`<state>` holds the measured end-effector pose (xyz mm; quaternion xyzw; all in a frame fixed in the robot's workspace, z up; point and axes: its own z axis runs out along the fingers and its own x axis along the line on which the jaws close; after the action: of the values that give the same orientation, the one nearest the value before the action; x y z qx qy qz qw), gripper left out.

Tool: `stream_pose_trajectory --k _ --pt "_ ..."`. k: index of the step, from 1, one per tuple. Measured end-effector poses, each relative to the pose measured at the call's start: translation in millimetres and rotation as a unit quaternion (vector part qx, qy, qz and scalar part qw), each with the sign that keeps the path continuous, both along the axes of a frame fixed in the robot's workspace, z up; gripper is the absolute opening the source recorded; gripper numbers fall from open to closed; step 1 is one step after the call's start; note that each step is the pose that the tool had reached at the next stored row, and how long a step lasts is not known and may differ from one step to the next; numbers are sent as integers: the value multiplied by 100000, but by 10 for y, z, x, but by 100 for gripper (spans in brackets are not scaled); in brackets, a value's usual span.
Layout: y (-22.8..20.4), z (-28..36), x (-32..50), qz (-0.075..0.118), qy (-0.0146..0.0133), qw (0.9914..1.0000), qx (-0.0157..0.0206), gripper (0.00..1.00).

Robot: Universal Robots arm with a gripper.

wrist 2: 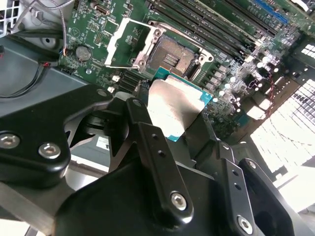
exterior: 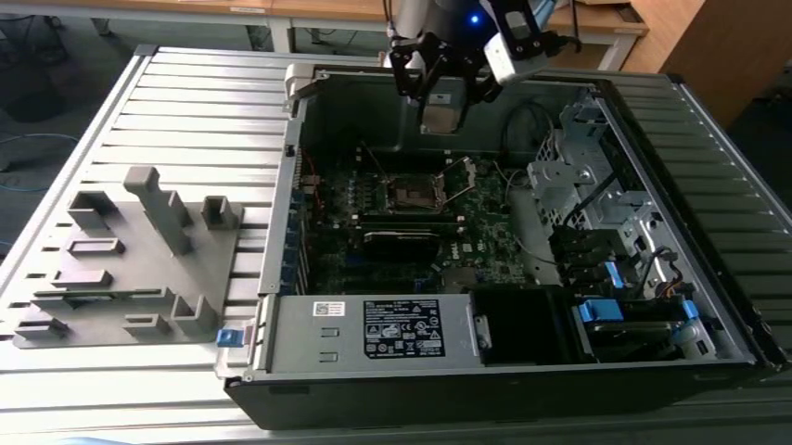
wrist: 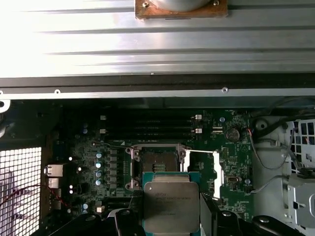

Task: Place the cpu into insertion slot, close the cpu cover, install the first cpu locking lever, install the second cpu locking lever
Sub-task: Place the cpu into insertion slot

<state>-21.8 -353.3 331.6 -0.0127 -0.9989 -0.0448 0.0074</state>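
Observation:
My gripper (exterior: 442,104) hangs above the open computer case, shut on the cpu (exterior: 443,117), a flat square chip with a dull silvery top. Both wrist views show the cpu (wrist 2: 173,109) (wrist: 171,205) pinched by its edges between the black fingers (wrist 2: 147,135), well above the board and apart from it. The insertion slot (exterior: 411,193) (wrist 2: 172,53) (wrist: 158,161) lies bare on the dark green board, a dark square with a metal rim. The cpu cover (wrist 2: 120,44) (wrist: 217,169) is swung up and open beside the slot.
Long black memory slots (wrist: 147,125) run beside the socket. A silvery power supply (exterior: 371,329) and a drive cage (exterior: 594,195) with blue tabs crowd the case. A grey fixture block (exterior: 136,260) stands on the ribbed metal table at the exterior view's left.

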Motion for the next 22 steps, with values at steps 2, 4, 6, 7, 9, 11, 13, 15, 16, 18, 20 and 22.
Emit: stream_pose_trajectory --k 2,4,6,7,9,11,13,15,16,18,20,22 --pt "0 -37 -9 0 1 100000 -14 54" --pt "0 -69 -17 -1 1 100000 -40 54" --pt "0 -74 -17 4 4 100000 -96 54" --pt "0 -74 -17 6 7 100000 -101 54" --pt "0 -74 -18 1 3 100000 -98 54" --pt "0 -75 -18 -1 3 100000 -95 54" --pt "0 -76 -18 -90 1 100000 -93 54" --pt "0 -80 -18 -976 1 99995 -88 54" --pt "0 -82 -18 -1746 3 99985 -94 54" --pt "0 -87 -18 -3531 5 99938 -92 54" --pt "0 -92 -18 -5328 9 99858 -94 54" --pt "0 -96 -18 -7181 11 99742 -99 54"
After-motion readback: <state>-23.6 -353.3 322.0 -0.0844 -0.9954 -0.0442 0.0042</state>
